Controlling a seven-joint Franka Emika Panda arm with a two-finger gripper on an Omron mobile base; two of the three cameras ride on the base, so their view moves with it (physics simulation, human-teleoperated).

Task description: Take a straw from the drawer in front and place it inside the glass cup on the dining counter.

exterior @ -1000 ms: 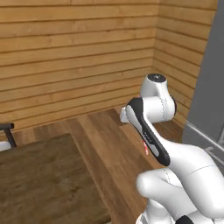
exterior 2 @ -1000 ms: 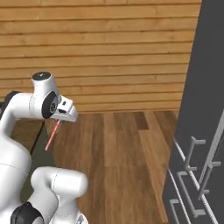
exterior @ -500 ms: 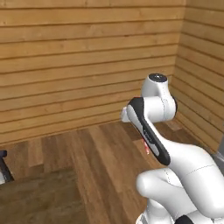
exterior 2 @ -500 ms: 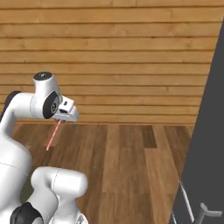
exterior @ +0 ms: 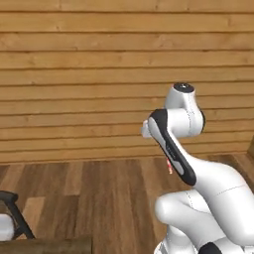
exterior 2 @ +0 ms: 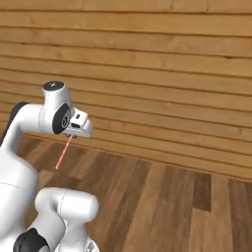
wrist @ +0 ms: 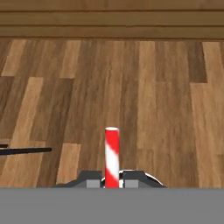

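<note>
My gripper (wrist: 112, 178) is shut on the red-and-white striped straw (wrist: 112, 153), which sticks out straight between the two fingertips over the plank floor. From the right base view the straw (exterior 2: 64, 151) hangs slanting down and to the left below the gripper (exterior 2: 72, 136). A short piece of the straw (exterior: 170, 166) peeks out beside the forearm in the left base view. A strip of the dining counter's dark brown top (exterior: 44, 245) lies along the bottom left edge. The drawer and the glass cup are out of view.
A horizontal-plank wooden wall (exterior 2: 147, 74) closes the far side, with wooden floor (exterior 2: 162, 206) in front of it. A black-framed piece of furniture with a white part (exterior: 11, 213) stands at the lower left beside the counter. A thin dark bar (wrist: 24, 151) shows at the hand view's left.
The whole picture has shifted as the base moves: the grey refrigerator and the wall corner have slid out on the right, and the counter top has shrunk to a strip. The arm's pose and its grip are unchanged.
</note>
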